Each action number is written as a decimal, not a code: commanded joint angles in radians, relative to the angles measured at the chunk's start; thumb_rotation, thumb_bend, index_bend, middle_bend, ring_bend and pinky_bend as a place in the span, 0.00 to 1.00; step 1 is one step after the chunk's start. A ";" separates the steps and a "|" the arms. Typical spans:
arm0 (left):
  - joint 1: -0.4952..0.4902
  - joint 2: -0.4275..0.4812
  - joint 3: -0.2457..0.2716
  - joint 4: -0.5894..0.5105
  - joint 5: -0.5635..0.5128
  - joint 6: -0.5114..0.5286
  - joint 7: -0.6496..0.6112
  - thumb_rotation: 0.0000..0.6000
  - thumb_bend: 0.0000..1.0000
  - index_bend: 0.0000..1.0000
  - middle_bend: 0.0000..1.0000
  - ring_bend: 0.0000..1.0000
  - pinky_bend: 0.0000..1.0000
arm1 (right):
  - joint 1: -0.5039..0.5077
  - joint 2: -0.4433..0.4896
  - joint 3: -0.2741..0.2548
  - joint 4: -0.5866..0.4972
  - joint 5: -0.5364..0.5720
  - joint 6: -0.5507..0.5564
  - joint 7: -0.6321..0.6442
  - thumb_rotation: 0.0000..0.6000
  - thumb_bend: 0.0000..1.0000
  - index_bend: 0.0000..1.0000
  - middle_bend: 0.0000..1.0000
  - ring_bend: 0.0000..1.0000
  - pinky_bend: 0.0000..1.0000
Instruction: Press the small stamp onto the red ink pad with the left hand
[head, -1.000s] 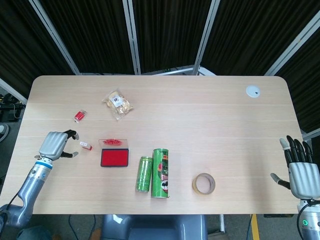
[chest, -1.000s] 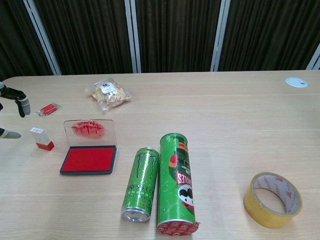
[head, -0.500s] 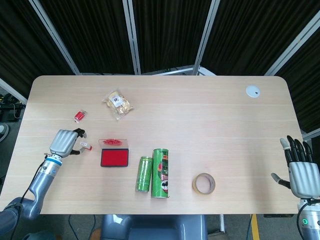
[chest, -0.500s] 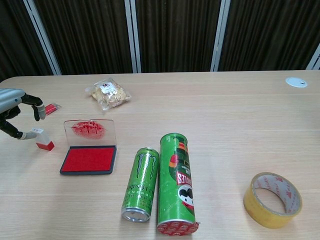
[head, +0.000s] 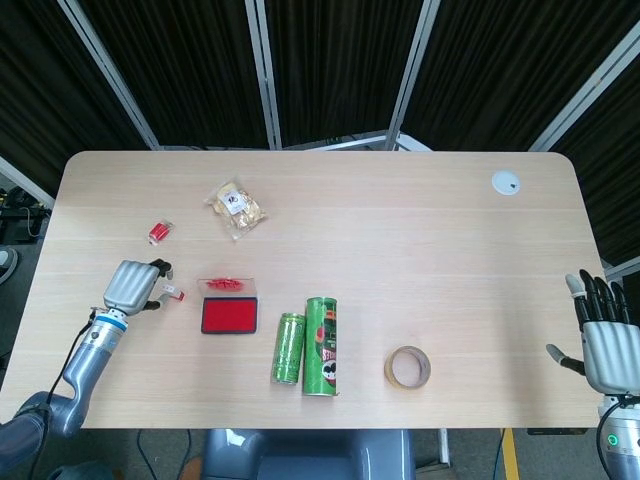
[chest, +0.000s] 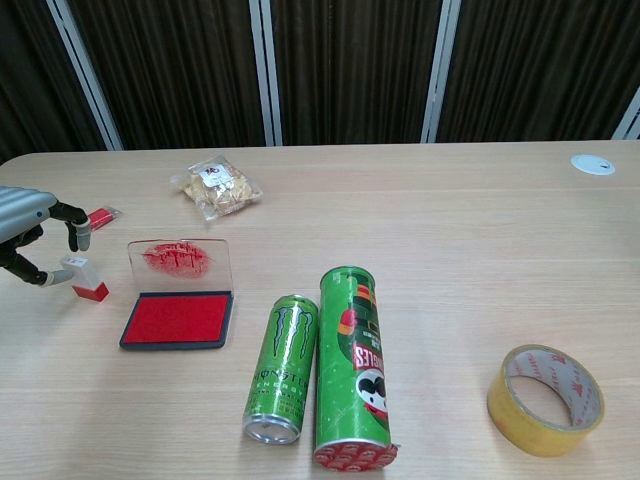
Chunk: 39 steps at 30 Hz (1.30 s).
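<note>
The small stamp (chest: 84, 278), a white block on a red base, stands upright just left of the red ink pad (chest: 177, 318), whose clear lid (chest: 180, 262) is tipped open. My left hand (chest: 30, 230) is at the stamp. Its thumb touches the white top from the left, and a forefinger hangs just above it, not closed. From the head camera the left hand (head: 133, 285) sits beside the stamp (head: 173, 294), left of the ink pad (head: 229, 316). My right hand (head: 604, 342) hovers at the table's right edge with its fingers spread, holding nothing.
A snack bag (chest: 217, 186) and a small red packet (chest: 98, 217) lie behind the pad. A green drink can (chest: 282, 366) and a green crisp tube (chest: 352, 365) lie right of it. A tape roll (chest: 545, 398) sits front right, a white disc (chest: 593, 163) far right.
My left hand has moved right to the stamp, and its thumb now touches the stamp's top. The stamp and the right hand have not visibly moved.
</note>
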 joint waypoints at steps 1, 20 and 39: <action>0.000 -0.001 0.008 0.013 0.009 0.007 -0.015 1.00 0.24 0.45 0.42 0.91 0.99 | 0.001 0.000 0.000 0.000 0.001 -0.002 0.000 1.00 0.00 0.00 0.00 0.00 0.00; -0.008 -0.034 0.036 0.089 0.038 0.022 -0.045 1.00 0.30 0.45 0.42 0.91 0.99 | 0.001 0.003 0.001 -0.003 0.011 -0.008 0.002 1.00 0.00 0.00 0.00 0.00 0.00; -0.013 -0.048 0.042 0.097 0.035 0.014 -0.059 1.00 0.38 0.57 0.54 0.91 0.98 | 0.003 0.006 0.001 -0.003 0.018 -0.016 0.008 1.00 0.00 0.00 0.00 0.00 0.00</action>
